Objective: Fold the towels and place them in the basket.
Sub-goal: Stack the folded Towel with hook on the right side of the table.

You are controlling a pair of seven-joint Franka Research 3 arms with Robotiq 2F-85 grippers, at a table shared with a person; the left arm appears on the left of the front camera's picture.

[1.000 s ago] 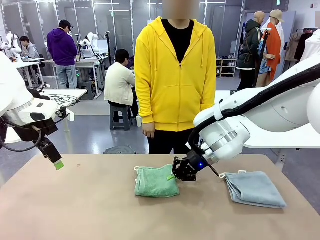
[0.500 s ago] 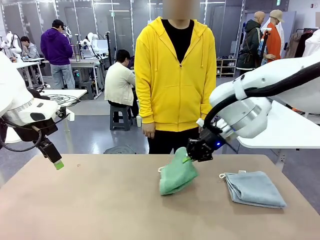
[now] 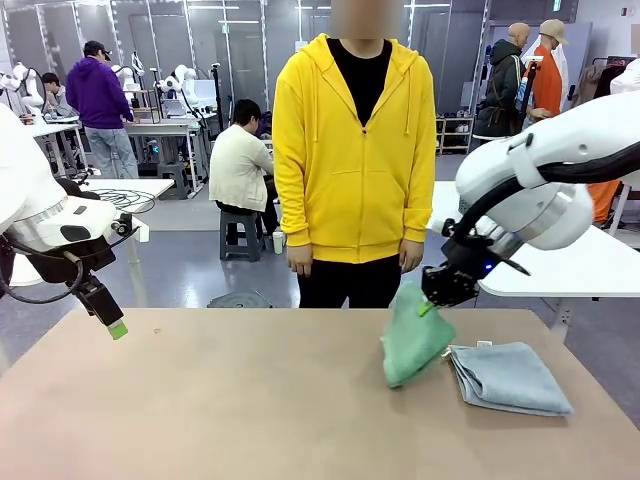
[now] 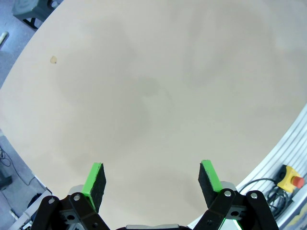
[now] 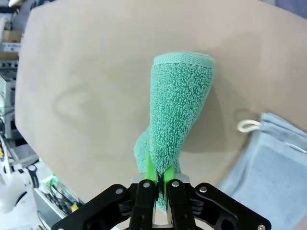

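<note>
The sea-green towel (image 3: 413, 340), already folded into a compact bundle, was held aloft by the right gripper (image 3: 437, 296), whose jaws were clenched on its upper edge. In the right wrist view the same towel (image 5: 175, 120) was seen hanging from between the shut green pads, its looped terry pile plainly visible and its folded end rounded and thick. The lower end of the bundle was judged to be at or just above the desk (image 3: 200, 410); contact could not be confirmed. The pale grey-blue towel (image 3: 510, 377) lay folded flat on the desk at the robot's right, just beside the hanging green one, with its white corner loop (image 5: 247, 126) at the edge nearest the green towel. The left gripper (image 4: 151, 178) was held above bare desk well apart from both towels, its jaws released and grasping nothing. A person in a yellow hooded top (image 3: 354, 150) stood at the far side, with hands lowered. As to progress, both towels were judged folded; placement was judged still to be done for both, and no basket was to be identified from these views.
</note>
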